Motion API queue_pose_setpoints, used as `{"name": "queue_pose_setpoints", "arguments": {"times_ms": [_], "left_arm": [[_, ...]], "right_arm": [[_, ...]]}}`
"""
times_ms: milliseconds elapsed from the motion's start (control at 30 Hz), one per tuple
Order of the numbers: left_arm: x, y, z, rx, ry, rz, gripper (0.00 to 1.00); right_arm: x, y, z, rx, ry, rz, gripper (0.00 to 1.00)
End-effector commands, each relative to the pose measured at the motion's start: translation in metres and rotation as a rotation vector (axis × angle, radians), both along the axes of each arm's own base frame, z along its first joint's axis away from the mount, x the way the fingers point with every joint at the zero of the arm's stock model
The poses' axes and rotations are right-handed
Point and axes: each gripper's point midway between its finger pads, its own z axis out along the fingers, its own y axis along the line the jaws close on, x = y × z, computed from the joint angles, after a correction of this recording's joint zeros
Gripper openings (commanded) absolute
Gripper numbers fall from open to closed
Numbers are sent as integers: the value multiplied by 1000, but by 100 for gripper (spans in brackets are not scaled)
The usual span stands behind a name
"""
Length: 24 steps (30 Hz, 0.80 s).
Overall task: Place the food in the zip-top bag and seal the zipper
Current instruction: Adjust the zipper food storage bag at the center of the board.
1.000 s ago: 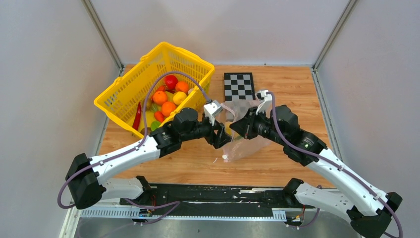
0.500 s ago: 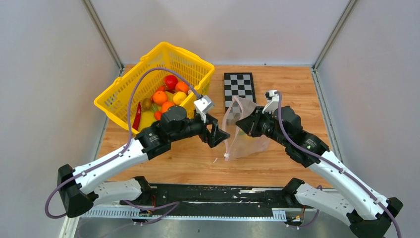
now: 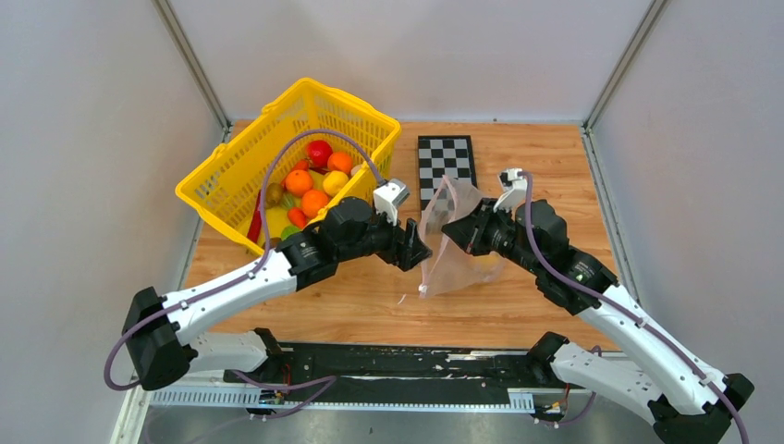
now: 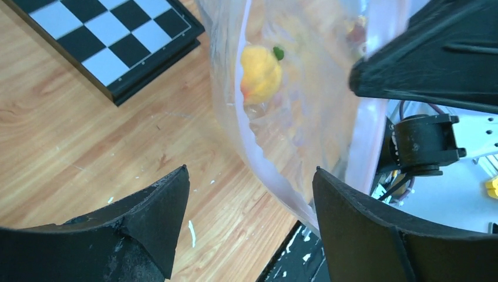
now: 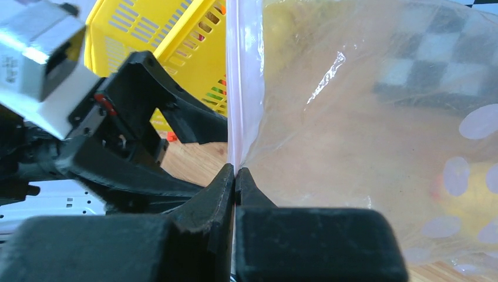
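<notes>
While grey walls (image 3: 83, 139) enclose the wooden table (image 3: 555, 166), the right gripper (image 5: 235, 173) clamps the zip-top bag (image 3: 462, 268) by its zipper (image 5: 241, 88), upright mid-table; left gripper (image 4: 251, 176) splayed beside it; yellow food (image 4: 261, 73) inside.

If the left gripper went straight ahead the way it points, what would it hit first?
Probably the zip-top bag: its edge hangs just ahead of the open left gripper; depth unclear.
</notes>
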Motion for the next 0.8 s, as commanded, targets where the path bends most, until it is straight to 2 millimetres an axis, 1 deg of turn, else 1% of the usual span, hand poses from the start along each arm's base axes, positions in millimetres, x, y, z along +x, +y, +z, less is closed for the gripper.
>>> {"name": "queue_pose_setpoints", "arguments": {"times_ms": [0,33,100,133,167,200,267,367,433,500,533,567,600,700,767], "left_arm": [[2,-14,7,-63,23,-8,73],[2,-16,7,-57,24,-13,61],[5,-17,13,-41,15,-16,40],[4,-17,14,-35,10,-20,32],[4,-17,23,-42,-3,-28,23],[2,-17,30,-49,-13,-38,18],[-2,-16,48,-74,-36,-59,14],[-7,-13,75,-107,-67,-77,7],[-8,-12,82,-116,-76,-78,3],[-9,-13,81,-109,-65,-89,1],[-10,-15,77,-101,-50,-97,1],[-12,-19,74,-99,-33,-112,1],[-14,-23,70,-105,-13,-130,0],[-20,-34,68,-149,31,-173,0],[-21,-37,69,-173,37,-181,0]], "right_arm": [[0,5,21,46,-52,29,0],[-1,5,23,42,-62,39,0],[-1,2,27,15,-96,45,0],[-1,-3,30,-6,-114,38,0],[-1,-9,33,-32,-137,26,0],[-1,-16,39,-54,-167,11,0],[-3,-30,53,-89,-236,-16,0],[-4,-62,69,-144,-308,-119,0],[-6,-83,77,-162,-337,-194,0],[-11,-96,86,-162,-367,-226,0],[-15,-99,90,-157,-376,-225,0],[-18,-99,95,-151,-381,-214,0],[-20,-97,97,-151,-377,-196,0],[-24,-90,96,-164,-349,-145,0],[-24,-84,92,-172,-324,-120,0]]}}
